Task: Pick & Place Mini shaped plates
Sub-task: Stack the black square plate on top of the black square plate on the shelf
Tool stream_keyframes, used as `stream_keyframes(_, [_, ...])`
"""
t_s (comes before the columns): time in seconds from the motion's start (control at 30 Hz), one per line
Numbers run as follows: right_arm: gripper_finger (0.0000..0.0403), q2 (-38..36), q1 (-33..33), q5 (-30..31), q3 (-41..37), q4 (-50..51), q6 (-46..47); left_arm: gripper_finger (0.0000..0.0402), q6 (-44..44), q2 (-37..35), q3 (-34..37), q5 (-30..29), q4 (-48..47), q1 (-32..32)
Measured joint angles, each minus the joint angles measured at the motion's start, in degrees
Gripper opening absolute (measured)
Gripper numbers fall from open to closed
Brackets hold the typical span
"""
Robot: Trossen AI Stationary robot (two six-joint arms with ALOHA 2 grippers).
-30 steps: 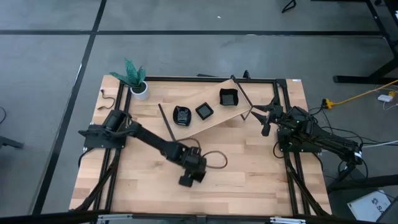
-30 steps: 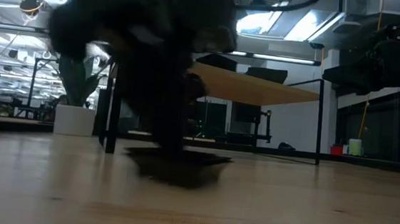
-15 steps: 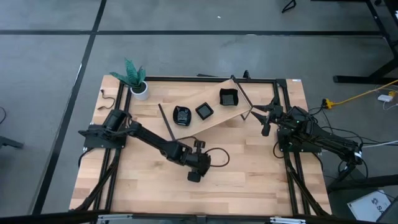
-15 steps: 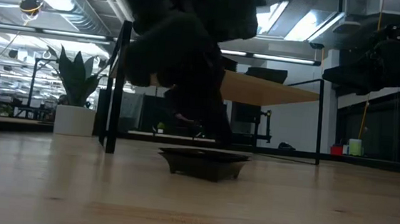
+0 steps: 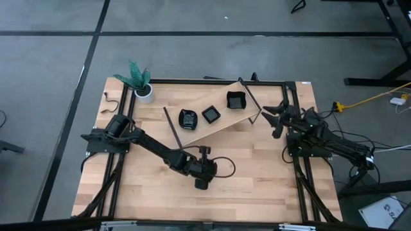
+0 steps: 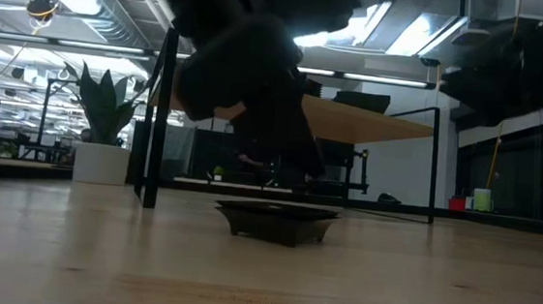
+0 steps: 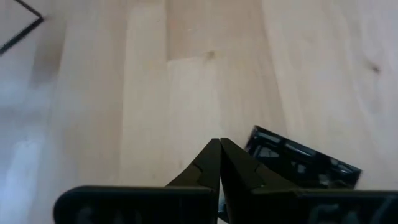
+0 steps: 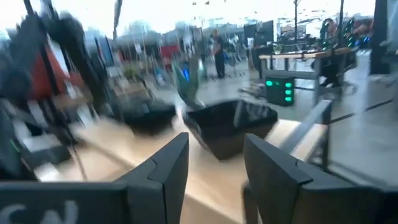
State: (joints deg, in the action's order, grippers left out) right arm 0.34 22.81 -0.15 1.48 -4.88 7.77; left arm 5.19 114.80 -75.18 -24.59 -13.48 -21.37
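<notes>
The high camera looks straight down on the whole table [image 5: 257,173]; the low one sits at tabletop height, facing the room. Of the two, only the low one shows the lone black plate [image 6: 276,218], which the left wrist view sees close, looking down

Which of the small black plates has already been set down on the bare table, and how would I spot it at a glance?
Start from the light wooden table and the raised, tilted wooden board at its back. Three glossy black dishes sit on that board; the fourth, a low square black plate, lies alone on the tabletop, beside the left arm's shut claw.
</notes>
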Motion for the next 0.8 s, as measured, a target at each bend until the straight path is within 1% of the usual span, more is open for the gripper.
stream_keyframes(0.1, [0.0154, 0.0, 0.0, -0.1, 0.0, -2.5, 6.4, 0.0002, 0.0, 0.0, 0.0, -1.2, 0.0, -0.2])
stream_keyframes(0.23, [0.0154, 0.0, 0.0, -0.9, 0.0, -3.9, 6.3, 0.0002, 0.2, 0.0, 0.0, -1.3, 0.0, -0.2])
stream_keyframes(0.3, [0.0154, 0.0, 0.0, -5.5, 0.0, -4.0, 3.2, 0.0003, 0.2, 0.0, 0.0, -1.5, 0.0, -0.2])
stream_keyframes(0.43, [0.0154, 0.0, 0.0, -17.5, 0.0, -7.2, -2.6, 0.0002, 0.2, 0.0, -0.3, -3.2, -0.2, -0.3])
stream_keyframes(0.53, [0.0154, 0.0, -0.8, -25.3, 0.0, -9.9, -6.4, 0.0003, 1.3, 0.0, -2.3, -3.4, -2.9, -0.5])
stream_keyframes(0.6, [0.0154, 0.0, -1.8, -29.3, 0.0, -12.2, -8.2, 0.0002, 2.7, -0.1, -4.0, -3.6, -5.8, -0.8])
stream_keyframes(0.7, [0.0154, 0.0, -3.4, -30.2, 0.0, -15.9, -6.8, 0.0002, 3.6, -0.1, -6.0, -5.5, -9.4, -1.6])
stream_keyframes(0.8, [0.0154, 0.0, -4.4, -27.5, 0.0, -17.6, -4.6, 0.0002, 3.7, -0.1, -7.3, -6.9, -10.8, -2.2])
